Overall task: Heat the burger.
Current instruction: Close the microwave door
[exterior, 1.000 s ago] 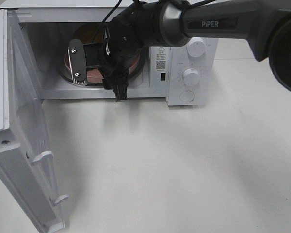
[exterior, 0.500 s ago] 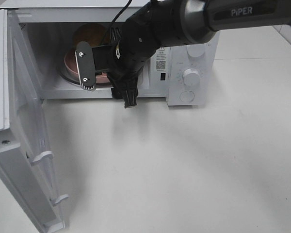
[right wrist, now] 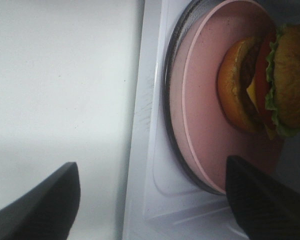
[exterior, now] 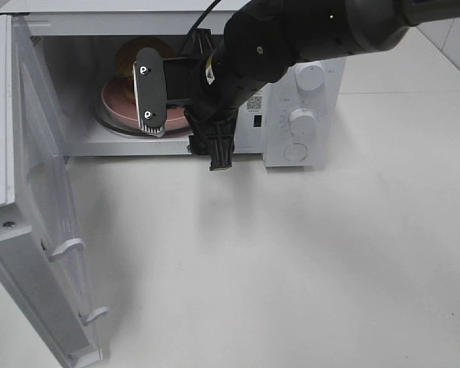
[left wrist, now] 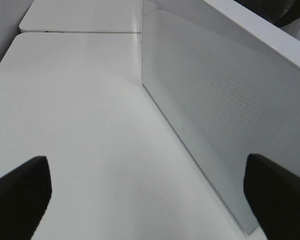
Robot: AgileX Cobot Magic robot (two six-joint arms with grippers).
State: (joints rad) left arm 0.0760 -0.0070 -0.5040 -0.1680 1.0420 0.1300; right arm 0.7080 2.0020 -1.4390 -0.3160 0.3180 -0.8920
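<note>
Currently: burger (right wrist: 265,80), on pink plate (right wrist: 200,100) inside the open microwave (exterior: 322,130). My right gripper (right wrist: 150,202) sits at the cavity mouth, jaws spread, empty, burger straight ahead. Left gripper (left wrist: 145,200), likewise spread and empty, is nearer the swung-out door (left wrist: 215,110).

Robotics lab bench, plain white tabletop (exterior: 307,253), white microwave (exterior: 303,115) standing open, black robot arm (exterior: 307,31) overhead

White microwave (exterior: 326,142) with its door (exterior: 38,222) swung open, pink plate (right wrist: 200,115) inside
</note>
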